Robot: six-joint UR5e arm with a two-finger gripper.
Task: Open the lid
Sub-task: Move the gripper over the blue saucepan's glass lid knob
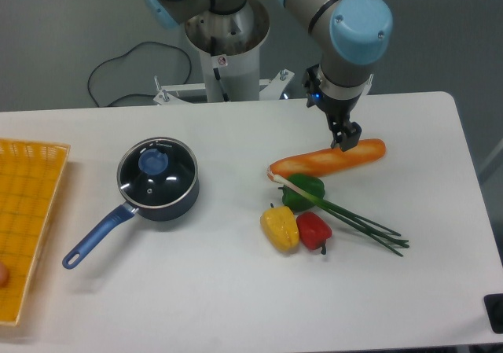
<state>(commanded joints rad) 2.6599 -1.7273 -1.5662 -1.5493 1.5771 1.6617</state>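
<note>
The lid is round clear glass with a metal rim and a blue knob at its centre. It rests closed on a dark blue saucepan left of the table's middle, its long blue handle pointing to the front left. My gripper hangs far to the right of the pot, high above a baguette. Its dark fingers look close together with nothing held, but whether there is a gap between them does not show.
Right of centre lie a green pepper, a yellow pepper, a red pepper and green onions. A yellow basket lies at the left edge. The arm's base stands behind the table.
</note>
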